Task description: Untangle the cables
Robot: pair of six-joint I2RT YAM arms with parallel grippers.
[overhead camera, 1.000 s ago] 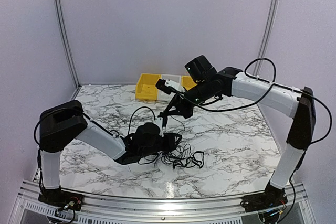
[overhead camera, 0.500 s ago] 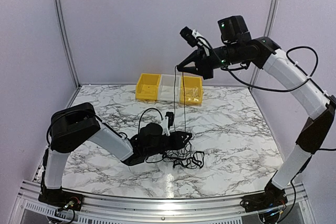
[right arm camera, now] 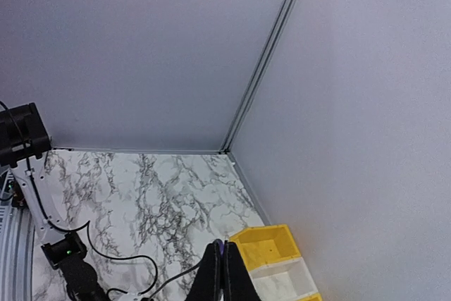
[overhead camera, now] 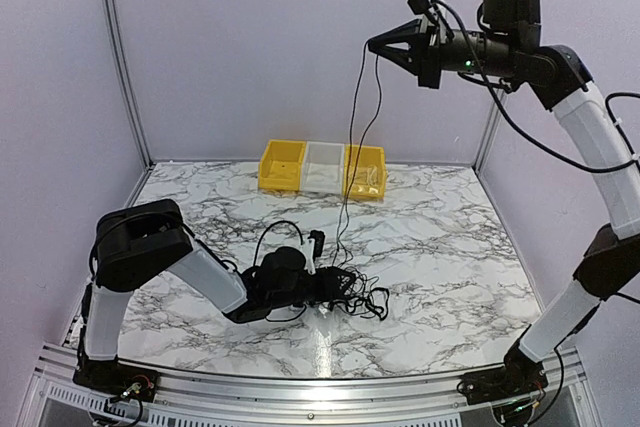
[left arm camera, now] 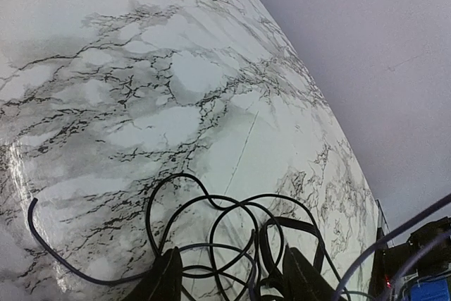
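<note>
The cables (overhead camera: 352, 299) lie as a loose black tangle on the marble table, front centre. My left gripper (overhead camera: 335, 289) rests low on the tangle. In the left wrist view my left gripper (left arm camera: 236, 280) is open, with several cable loops (left arm camera: 232, 209) lying between and ahead of its fingers. My right gripper (overhead camera: 373, 44) is high above the table, shut on one cable. That strand (overhead camera: 358, 97) hangs from it down to the tangle. In the right wrist view my right gripper (right arm camera: 223, 244) is closed, with a bit of cable at its tips.
Three bins stand in a row at the back: a yellow bin (overhead camera: 281, 165), a white bin (overhead camera: 325, 162) and another yellow bin (overhead camera: 366, 172) holding something pale. The yellow bin (right arm camera: 271, 244) also shows below my right gripper. Walls close in the back and sides.
My right gripper has risen high and to the right with one cable, drawing a long strand up out of the tangle. My left gripper has shifted slightly right on the tangle.
</note>
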